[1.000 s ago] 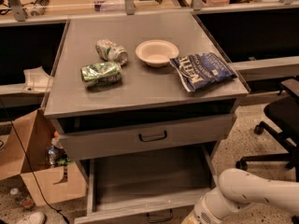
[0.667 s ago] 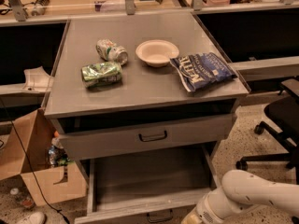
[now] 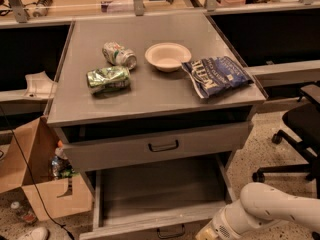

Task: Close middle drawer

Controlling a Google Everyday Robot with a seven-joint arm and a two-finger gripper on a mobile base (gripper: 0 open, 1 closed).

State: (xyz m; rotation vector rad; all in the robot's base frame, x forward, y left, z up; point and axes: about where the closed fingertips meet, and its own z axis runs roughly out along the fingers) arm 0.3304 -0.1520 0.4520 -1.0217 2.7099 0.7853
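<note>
Arm (image 3: pixel 280 209) barely shifted | hand (image 3: pixel 207 232) at bottom edge by middle drawer (image 3: pixel 160 189) | state unclear

green can (image 3: pixel 108 79), 2nd can (image 3: pixel 120 54), bowl (image 3: pixel 168 56), chip bag (image 3: pixel 216 76) on tabletop (image 3: pixel 160 100)

The wide, shallow grey middle drawer (image 3: pixel 160 191) stands pulled well out toward the near side; the gripper (image 3: pixel 204 232) sits just right of its dark loop handle (image 3: pixel 170 230).
</note>
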